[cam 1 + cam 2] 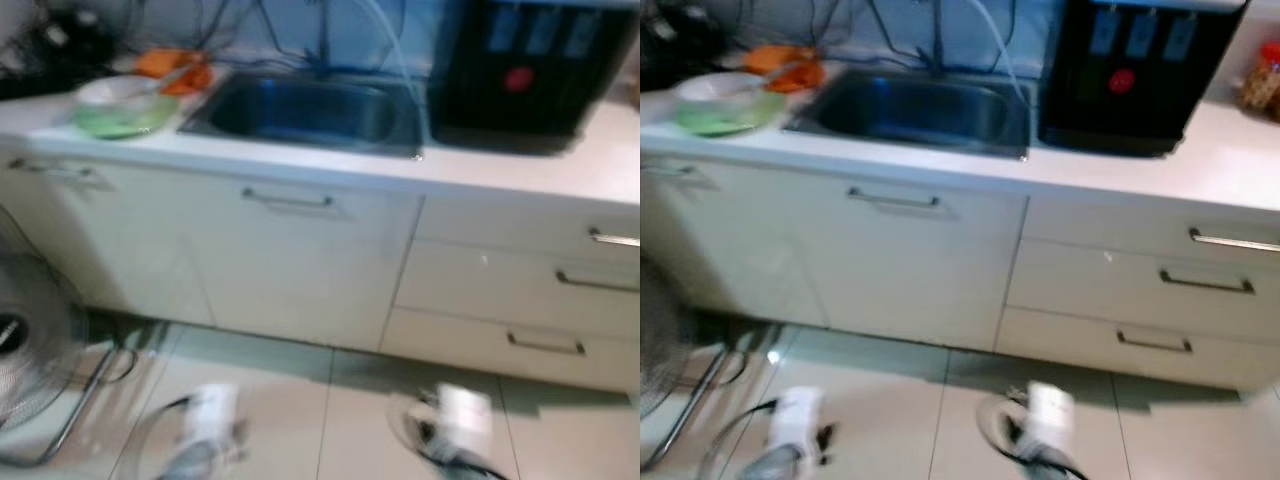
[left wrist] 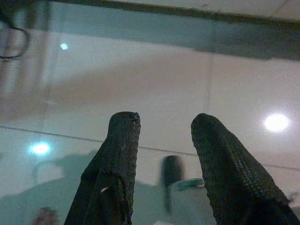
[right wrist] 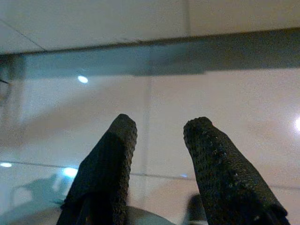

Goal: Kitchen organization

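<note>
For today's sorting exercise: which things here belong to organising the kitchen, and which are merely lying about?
Job:
white bowl
orange dish
sink
cabinet door
drawers
jar

Lying about:
black water dispenser
floor fan
floor cables

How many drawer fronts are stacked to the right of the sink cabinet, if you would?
3: top drawer under the counter, middle drawer below it, bottom drawer nearest the floor. Their right ends run out of view.
</note>
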You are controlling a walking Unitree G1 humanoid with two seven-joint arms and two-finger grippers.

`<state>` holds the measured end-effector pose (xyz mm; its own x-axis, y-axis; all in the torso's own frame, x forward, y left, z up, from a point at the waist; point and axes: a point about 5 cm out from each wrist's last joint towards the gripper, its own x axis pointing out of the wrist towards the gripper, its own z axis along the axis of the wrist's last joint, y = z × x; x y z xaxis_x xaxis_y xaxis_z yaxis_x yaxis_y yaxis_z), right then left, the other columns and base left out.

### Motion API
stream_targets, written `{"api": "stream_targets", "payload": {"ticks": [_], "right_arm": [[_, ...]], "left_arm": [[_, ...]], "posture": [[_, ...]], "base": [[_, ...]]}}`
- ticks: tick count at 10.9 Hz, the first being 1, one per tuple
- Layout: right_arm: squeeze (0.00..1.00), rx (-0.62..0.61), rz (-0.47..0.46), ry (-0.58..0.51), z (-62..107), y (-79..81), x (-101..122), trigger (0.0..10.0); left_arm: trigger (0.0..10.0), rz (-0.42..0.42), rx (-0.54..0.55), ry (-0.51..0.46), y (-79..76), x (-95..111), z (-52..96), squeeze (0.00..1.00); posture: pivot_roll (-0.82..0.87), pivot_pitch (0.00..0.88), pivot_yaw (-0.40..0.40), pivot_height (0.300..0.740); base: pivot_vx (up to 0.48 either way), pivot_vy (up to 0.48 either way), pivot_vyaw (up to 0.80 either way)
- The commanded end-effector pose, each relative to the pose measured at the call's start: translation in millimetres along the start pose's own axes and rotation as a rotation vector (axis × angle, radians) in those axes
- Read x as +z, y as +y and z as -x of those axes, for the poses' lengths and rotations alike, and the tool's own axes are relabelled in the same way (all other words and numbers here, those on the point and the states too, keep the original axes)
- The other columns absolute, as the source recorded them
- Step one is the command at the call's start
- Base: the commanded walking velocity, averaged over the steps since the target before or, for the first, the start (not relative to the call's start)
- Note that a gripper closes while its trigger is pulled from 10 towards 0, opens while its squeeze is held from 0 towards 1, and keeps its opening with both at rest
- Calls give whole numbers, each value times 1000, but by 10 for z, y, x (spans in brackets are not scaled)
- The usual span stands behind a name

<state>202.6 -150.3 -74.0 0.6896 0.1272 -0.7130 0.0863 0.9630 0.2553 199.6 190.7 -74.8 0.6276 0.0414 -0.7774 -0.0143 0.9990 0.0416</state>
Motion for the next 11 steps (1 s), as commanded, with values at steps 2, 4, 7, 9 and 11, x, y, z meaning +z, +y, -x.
{"api": "stream_targets", "payload": {"ticks": [2,4,7,9,11], "right_arm": [[0,-49,-6,6,44,-179,-10,10000],[0,-48,-6,8,44,-174,-16,10000],[0,-43,1,13,48,-175,-30,10000],[0,-40,5,17,51,-174,-41,10000],[0,-38,6,19,52,-175,-46,10000]], "left_arm": [[10000,0,-27,-33,-130,92,-22,0],[10000,-3,-29,-37,-135,98,-22,0],[10000,-18,-35,-41,-155,115,-25,0],[10000,-17,-41,-44,-154,120,-26,0],[10000,-7,-38,-27,-144,100,-25,0]], "posture": [[91,7,4,740],[90,5,5,740],[93,0,6,740],[93,0,8,740],[95,0,6,740]], "base": [[414,0,0],[412,0,0],[228,0,0],[0,0,0],[0,0,0]]}}
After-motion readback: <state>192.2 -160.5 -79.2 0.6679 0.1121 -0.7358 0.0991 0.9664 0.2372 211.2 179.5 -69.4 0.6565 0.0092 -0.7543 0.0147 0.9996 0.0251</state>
